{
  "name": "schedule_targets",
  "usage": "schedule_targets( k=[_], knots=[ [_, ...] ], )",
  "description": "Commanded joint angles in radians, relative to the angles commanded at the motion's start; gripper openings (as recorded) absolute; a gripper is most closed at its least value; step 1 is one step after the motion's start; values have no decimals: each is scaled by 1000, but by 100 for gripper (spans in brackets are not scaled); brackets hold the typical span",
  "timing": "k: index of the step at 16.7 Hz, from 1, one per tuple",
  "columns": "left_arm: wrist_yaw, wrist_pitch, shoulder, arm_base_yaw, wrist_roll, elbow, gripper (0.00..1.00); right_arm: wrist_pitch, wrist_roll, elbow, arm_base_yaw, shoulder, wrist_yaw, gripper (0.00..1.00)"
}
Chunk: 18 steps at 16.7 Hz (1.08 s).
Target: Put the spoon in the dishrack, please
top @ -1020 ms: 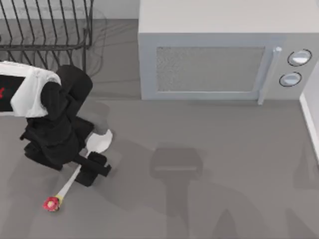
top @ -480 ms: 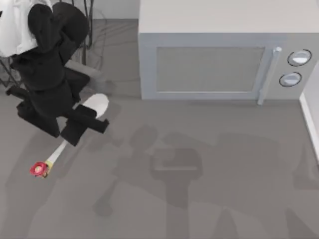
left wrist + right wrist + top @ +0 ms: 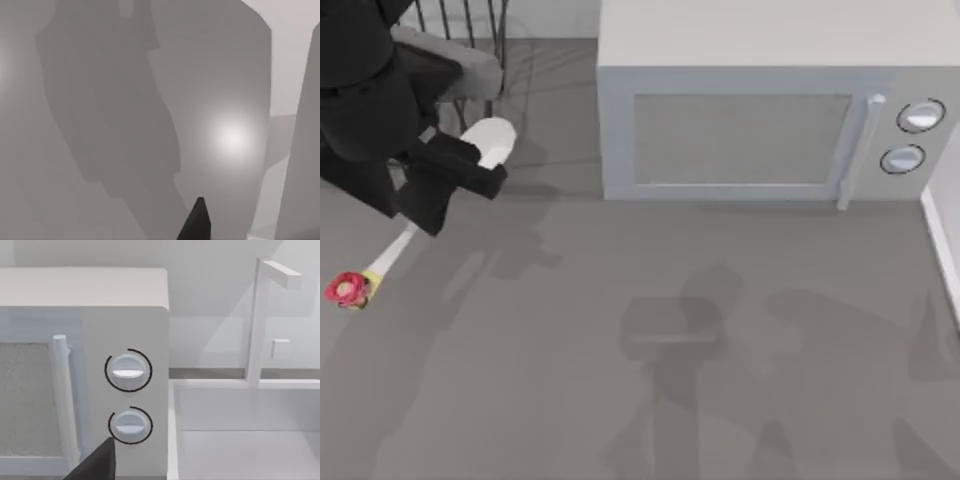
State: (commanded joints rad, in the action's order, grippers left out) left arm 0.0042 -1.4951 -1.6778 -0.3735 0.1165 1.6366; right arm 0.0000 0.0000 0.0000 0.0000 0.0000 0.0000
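My left gripper (image 3: 438, 190) is at the top view's far left, raised above the table and shut on the handle of the spoon (image 3: 485, 142). The spoon hangs tilted: its white bowl points toward the dishrack (image 3: 470, 15), and its red-pink knob (image 3: 347, 290) points toward the table's left edge. The dishrack's dark rods show at the back left, partly hidden behind my left arm. One dark fingertip (image 3: 197, 222) shows in the left wrist view over bare grey table. My right gripper's dark fingertip (image 3: 95, 465) faces the microwave's dials.
A grey microwave (image 3: 740, 130) stands at the back, right of the dishrack, door shut, with two round dials (image 3: 127, 371). A white basin (image 3: 240, 430) sits at the far right. Arm shadows fall on the open grey table (image 3: 670, 350).
My left arm has lifted the spoon off the table and carried it back and left toward the dishrack. The knob end has moved left with it.
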Motion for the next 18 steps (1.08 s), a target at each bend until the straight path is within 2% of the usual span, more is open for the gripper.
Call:
schedule_targets(
  k=[5, 8, 12, 18],
  knots=[
    [2, 15, 7, 9, 1, -8, 0, 0, 0, 0, 0, 0, 0, 100],
    [19, 106, 75, 53, -6, -45, 0, 0, 0, 0, 0, 0, 0, 100],
    [59, 357, 229, 165, -29, -148, 0, 0, 0, 0, 0, 0, 0, 100],
    [135, 892, 512, 377, -67, -366, 0, 0, 0, 0, 0, 0, 0, 100]
  ],
)
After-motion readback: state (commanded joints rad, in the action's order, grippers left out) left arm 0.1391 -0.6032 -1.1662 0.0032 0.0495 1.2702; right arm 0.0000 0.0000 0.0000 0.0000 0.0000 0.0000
